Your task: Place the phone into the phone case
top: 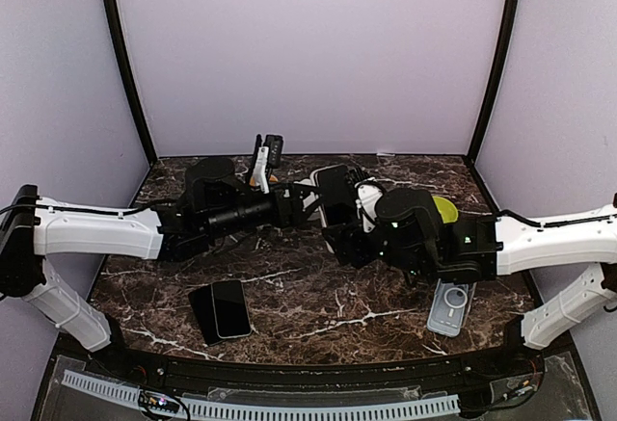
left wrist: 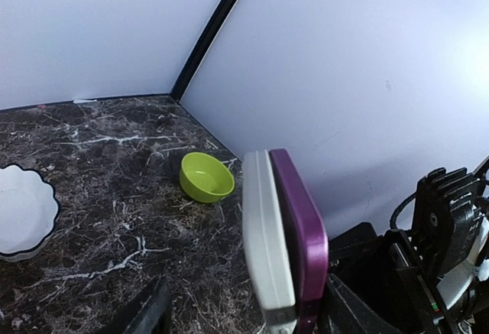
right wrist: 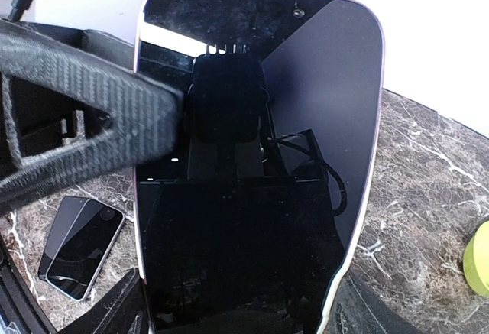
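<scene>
Left wrist view: holds phone (left wrist: pixel 302 227) upright in clenched right end effector (right wrist: pixel 241 312), phone case (left wrist: pixel 266 235) flush behind, straddled from the left by spread left end effector (left wrist: pixel 250 309).

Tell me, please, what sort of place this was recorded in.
Probably a lab robot test booth: plain lilac walls with black corner posts box in a marble-patterned table, a left arm and a right arm reach over it, and props like a green bowl and a clear phone case lie about.
</scene>
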`<state>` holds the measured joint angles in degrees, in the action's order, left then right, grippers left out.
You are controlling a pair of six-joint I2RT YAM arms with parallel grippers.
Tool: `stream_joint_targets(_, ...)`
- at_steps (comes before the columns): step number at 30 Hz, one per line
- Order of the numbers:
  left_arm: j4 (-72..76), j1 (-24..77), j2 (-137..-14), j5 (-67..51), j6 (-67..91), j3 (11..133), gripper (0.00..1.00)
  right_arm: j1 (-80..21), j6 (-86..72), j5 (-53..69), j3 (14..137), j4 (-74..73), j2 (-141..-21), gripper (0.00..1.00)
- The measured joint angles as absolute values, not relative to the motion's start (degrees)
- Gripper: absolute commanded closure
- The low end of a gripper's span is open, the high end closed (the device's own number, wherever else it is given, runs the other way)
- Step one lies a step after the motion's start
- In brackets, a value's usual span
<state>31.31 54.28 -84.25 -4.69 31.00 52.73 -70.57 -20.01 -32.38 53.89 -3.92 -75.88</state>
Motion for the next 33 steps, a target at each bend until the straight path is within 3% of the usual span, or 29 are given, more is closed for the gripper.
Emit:
stream_joint_targets(3, 33.1, 54.3, -85.4, -6.5, 31.8, 52.8, 0.48, -70.6, -19.6, -32.2, 53.8, -3.1, -75.8, 0.79)
stream_joint_targets(7, 34.4, 54.3, -86.3, -8.4, 32.9, 52.9, 0.78, -70.6, -19.1, -32.1, 53.6, -3.0, -75.8, 0.79)
stream_joint_targets(11, 35.4, 54.7, -86.3, -9.7, 33.6, 53.1, 0.98, -70.6, -18.7, -32.1, 53.5, -3.0, -75.8, 0.79)
stream_joint_targets(14, 35.5, 54.7, -86.3, -9.9, 34.0, 53.1, 1.0, -70.7, -18.3, -32.4, 53.5, -2.9, -75.8, 0.77)
stream_joint_targets(15, 35.5, 54.7, -86.3, -10.1, 34.0, 53.1, 1.0, -70.7, -18.3, -32.4, 53.4, -2.7, -75.7, 0.72)
stream_joint_targets(17, 35.5, 54.7, -86.3, -10.2, 33.8, 53.1, 1.0, -70.7, -18.3, -32.4, 53.2, -2.6, -75.5, 0.48)
stream_joint_targets(18, 35.5, 54.7, -86.3, -10.3, 33.7, 53.1, 1.0, -70.7, -18.2, -32.4, 52.9, -2.5, -75.3, 0.28)
stream_joint_targets(19, 35.4, 54.7, -86.3, -10.3, 33.5, 53.1, 1.0, -70.7, -18.1, -32.1, 52.7, -2.5, -75.1, 0.16)
stream_joint_targets(21, 35.2, 54.8, -86.1, -10.5, 32.5, 53.1, 1.0, -70.7, -17.4, -31.4, 52.2, -2.6, -74.3, 0.02)
stream_joint_targets(25, 32.2, 54.9, -84.0, -11.6, 25.8, 52.1, 1.0, -69.8, -14.5, -26.7, 52.0, -4.2, -70.5, 0.02)
stream_joint_targets(30, 29.8, 54.9, -78.1, -17.0, 14.9, 49.1, 1.0, -62.9, -9.8, -7.7, 52.0, -5.0, -62.5, 0.02)
stream_joint_targets(33, 30.1, 55.9, -73.8, -22.4, 10.0, 47.7, 1.0, -59.5, -7.6, 2.9, 52.6, -5.2, -60.9, 0.1)
